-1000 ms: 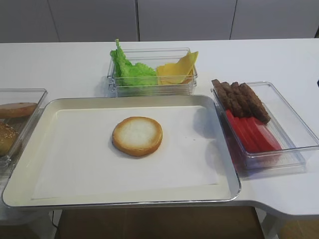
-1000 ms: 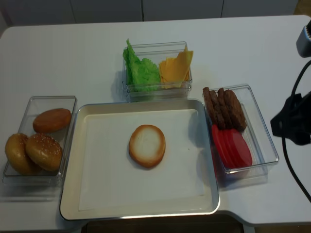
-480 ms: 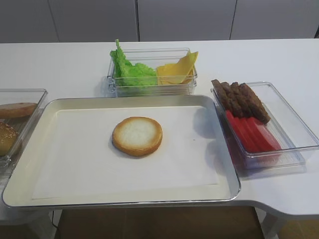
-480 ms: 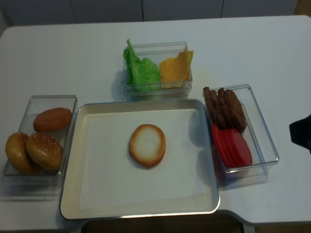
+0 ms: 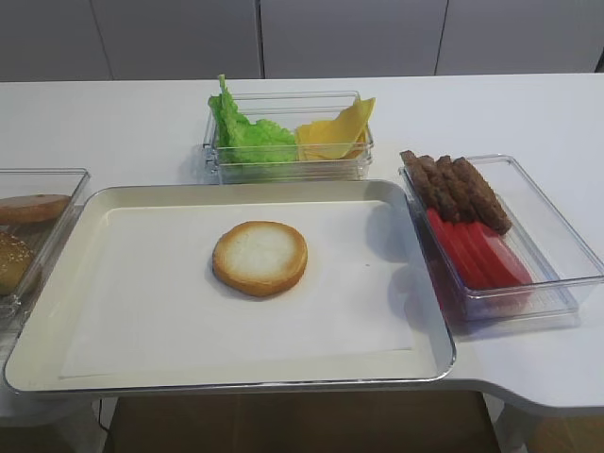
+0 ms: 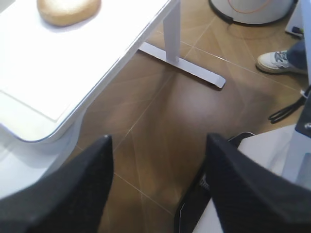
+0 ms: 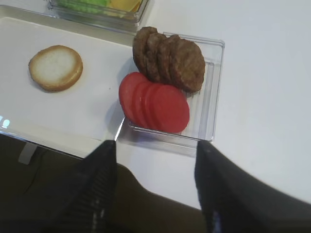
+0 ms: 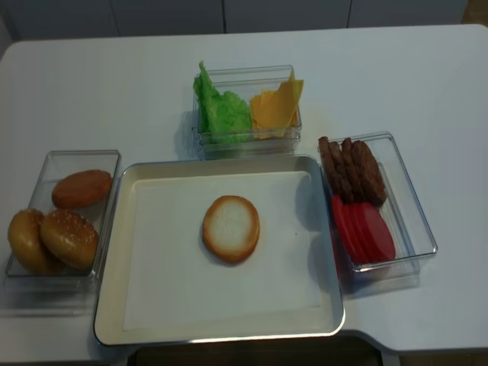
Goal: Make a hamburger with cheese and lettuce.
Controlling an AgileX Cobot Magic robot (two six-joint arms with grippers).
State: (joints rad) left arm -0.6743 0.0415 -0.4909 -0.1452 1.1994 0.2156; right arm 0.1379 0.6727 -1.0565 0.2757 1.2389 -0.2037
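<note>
The hamburger is a round bun half (image 5: 260, 257) with a pale cut face, lying mid-tray (image 8: 231, 228); it also shows in the right wrist view (image 7: 55, 67). Yellow-orange cheese (image 5: 336, 131) and green ruffled lettuce (image 5: 243, 133) share a clear box behind the tray (image 8: 252, 110). Neither gripper shows in the exterior views. My right gripper (image 7: 155, 150) is open and empty, off the table's front edge below the patty box. My left gripper (image 6: 158, 143) is open and empty over the floor, away from the table.
The metal tray (image 5: 415, 274) has a white liner. A clear box (image 5: 552, 255) on the right holds brown patties (image 5: 458, 187) and red tomato slices (image 5: 477, 253). A clear box (image 8: 30, 267) on the left holds bun halves (image 8: 69, 236). A shoe (image 6: 279, 61) is on the floor.
The right arm, seen at the right edge of the overhead view a second ago, has withdrawn out of that view. Nothing on the table has moved.
</note>
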